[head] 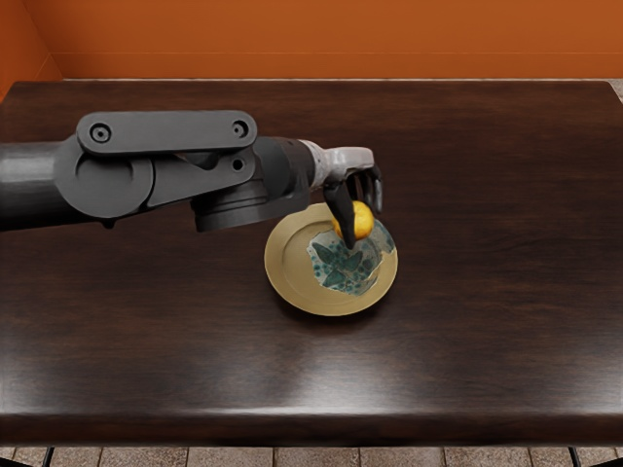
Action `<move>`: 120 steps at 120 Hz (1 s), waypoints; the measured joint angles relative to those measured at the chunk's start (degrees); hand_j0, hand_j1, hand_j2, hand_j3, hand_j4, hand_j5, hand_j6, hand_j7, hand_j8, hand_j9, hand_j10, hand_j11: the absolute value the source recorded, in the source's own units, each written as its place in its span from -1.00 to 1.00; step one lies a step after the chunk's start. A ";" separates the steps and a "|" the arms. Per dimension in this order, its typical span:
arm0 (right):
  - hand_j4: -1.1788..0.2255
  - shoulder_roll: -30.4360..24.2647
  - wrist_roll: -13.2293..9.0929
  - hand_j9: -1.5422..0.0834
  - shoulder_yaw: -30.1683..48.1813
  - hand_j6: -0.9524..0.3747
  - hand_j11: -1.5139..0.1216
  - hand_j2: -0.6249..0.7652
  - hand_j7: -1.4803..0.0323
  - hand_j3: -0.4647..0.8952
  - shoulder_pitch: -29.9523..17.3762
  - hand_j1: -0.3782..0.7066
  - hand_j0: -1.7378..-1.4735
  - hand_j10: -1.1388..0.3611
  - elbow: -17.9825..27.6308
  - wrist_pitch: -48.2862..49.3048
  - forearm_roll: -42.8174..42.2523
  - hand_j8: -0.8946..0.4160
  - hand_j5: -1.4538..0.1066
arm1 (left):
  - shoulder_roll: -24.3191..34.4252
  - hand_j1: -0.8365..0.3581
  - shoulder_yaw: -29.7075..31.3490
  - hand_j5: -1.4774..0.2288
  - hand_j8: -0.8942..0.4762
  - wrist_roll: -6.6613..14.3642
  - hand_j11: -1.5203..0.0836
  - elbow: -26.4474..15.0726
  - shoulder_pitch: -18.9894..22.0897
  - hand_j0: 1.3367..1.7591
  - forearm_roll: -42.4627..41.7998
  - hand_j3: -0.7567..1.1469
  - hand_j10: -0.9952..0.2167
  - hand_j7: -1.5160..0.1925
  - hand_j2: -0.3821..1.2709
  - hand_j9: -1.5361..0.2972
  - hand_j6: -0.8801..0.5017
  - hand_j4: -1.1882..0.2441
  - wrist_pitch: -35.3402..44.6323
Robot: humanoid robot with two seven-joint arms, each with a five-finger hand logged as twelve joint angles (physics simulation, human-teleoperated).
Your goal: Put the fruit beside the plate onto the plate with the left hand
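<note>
Fruit [361,220], round and orange, in left hand [352,190] above plate [292,268]

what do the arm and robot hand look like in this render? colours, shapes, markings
Left arm: matte dark grey, bulky rounded housings, with a flat rounded link bar on top carrying a round pivot at each end. Left robot hand: light grey back, black fingers. No cables, labels or markings visible. Right arm is out of view.

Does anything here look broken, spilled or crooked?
Nothing stands out. The plate lies flat and whole on the table; its green patch looks like a printed pattern, not a spill. The left hand holds the orange fruit over the plate's far side.
</note>
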 joint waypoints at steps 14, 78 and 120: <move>0.63 0.00 0.00 0.84 0.00 0.39 0.80 -0.11 0.90 -0.32 0.01 -0.87 -0.40 0.47 0.00 0.00 0.01 0.31 0.81 | -0.02 -0.11 0.01 -0.46 -0.31 0.00 -0.30 0.16 0.25 0.51 0.02 -0.20 -0.36 -0.36 0.08 -0.39 -0.38 -0.31 0.39; 0.63 0.00 0.00 0.84 0.00 0.39 0.80 -0.11 0.90 -0.32 0.07 -0.87 -0.40 0.47 0.05 0.00 0.01 0.31 0.81 | 2.71 0.90 -2.43 0.64 0.26 -0.01 0.81 -4.03 -0.43 0.52 -13.30 -0.20 0.57 0.69 -0.49 0.60 0.22 0.59 8.03; 0.63 0.00 0.00 0.84 -0.08 0.39 0.80 -0.11 0.90 -0.32 0.64 -0.87 -0.40 0.47 0.22 0.00 0.02 0.31 0.81 | 17.95 0.97 -13.47 0.72 0.30 -0.01 0.88 -14.47 4.03 0.52 -40.50 -0.20 0.63 0.76 -0.53 0.66 0.26 0.65 7.08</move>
